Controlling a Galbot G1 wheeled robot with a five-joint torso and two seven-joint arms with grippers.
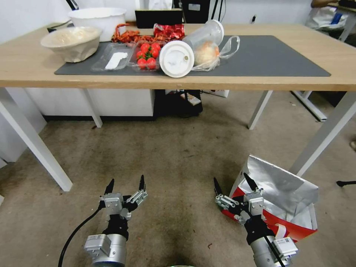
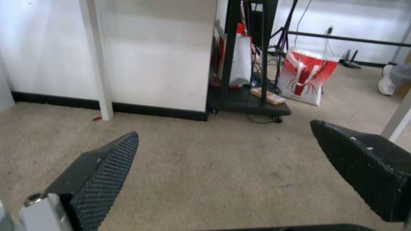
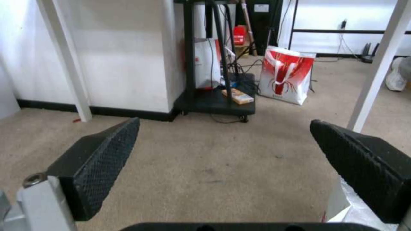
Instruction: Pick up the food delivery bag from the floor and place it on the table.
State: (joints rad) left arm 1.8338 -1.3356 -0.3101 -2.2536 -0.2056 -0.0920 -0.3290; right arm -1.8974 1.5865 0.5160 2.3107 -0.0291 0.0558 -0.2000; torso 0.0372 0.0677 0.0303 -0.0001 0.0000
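Food delivery bag (image 1: 282, 196): stands on the floor (image 1: 178, 155) at the robot's right, near a white leg of the bench; its mouth gapes, showing silver foil lining, with red panels low on the side and a white strap handle at the near edge.
Right gripper (image 1: 234, 186): hangs low over the floor, just beside the bag's near left corner and partly in front of it; jaws spread wide, holding nothing. In the right wrist view the gripper (image 3: 224, 128) has bare floor between its two black tips, and a scrap of the bag's foil shows at the corner under one tip.
Left gripper (image 1: 126, 184): low over bare floor on the robot's left, well apart from the bag; jaws wide and empty, also seen as the gripper (image 2: 224, 131) in the left wrist view.
Bench (image 1: 296, 83): light-wood top with a dark grey mat (image 1: 267, 55); at its left end sit two bowls (image 1: 72, 42), and around its middle a tray of cherry tomatoes (image 1: 147, 55), a tipped clear cup with a white lid (image 1: 185, 52) and a small plastic bag with a bun (image 1: 209, 53).
Second red-and-white bag (image 3: 284, 75): on the floor far beyond the bench, next to a black stand.
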